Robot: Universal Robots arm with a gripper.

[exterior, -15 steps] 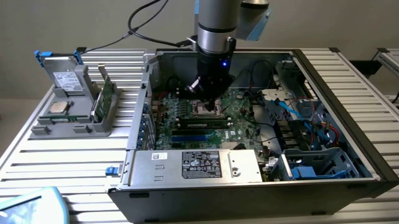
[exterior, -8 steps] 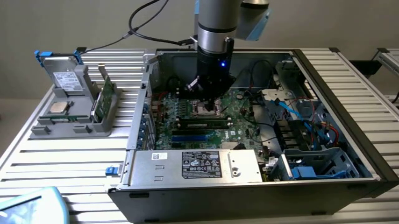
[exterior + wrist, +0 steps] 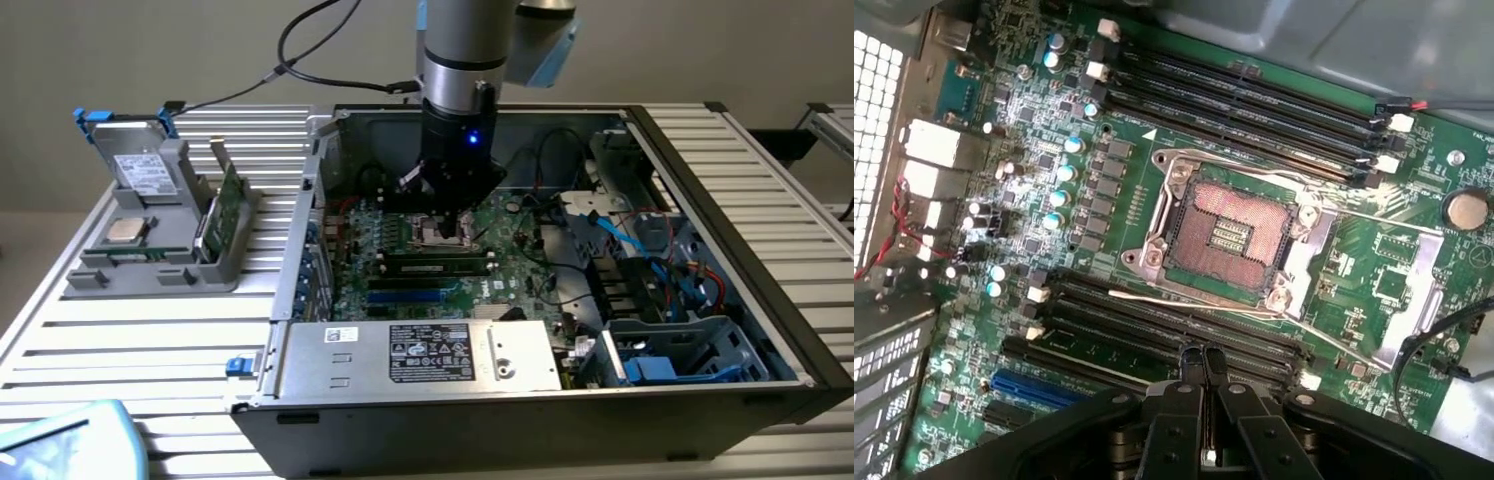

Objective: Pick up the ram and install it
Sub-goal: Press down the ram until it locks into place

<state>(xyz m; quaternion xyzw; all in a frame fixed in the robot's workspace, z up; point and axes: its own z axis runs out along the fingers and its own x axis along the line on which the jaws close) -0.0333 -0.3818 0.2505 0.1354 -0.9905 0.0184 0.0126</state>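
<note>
Hovering low inside the open computer case point(image 3: 787, 330), my gripper point(image 3: 1202, 358) hangs with its two black fingers point(image 3: 1216, 385) pressed together, clenched on nothing that I can see. In the wrist view the fingertips sit just over the near bank of long black memory slots point(image 3: 1174, 335) on the green motherboard point(image 3: 1374, 290), beside the open processor socket point(image 3: 1229, 235) with its metal frame and lever. A second bank of slots point(image 3: 1254, 105) lies on the far side of that socket. In the exterior view one ram point(image 3: 430, 266) stick already lies seated in a slot on the board, just near of the socket and below my arm point(image 3: 461, 100). Outside the case, toward the exterior view's left, a grey holder tray point(image 3: 147, 270) stands on the slatted table point(image 3: 134, 350); a green board point(image 3: 227, 200) stands upright in it, and a silver processor chip point(image 3: 127, 230) rests there too. A silver power supply point(image 3: 414, 355) with a label fills the case's near edge.
</note>
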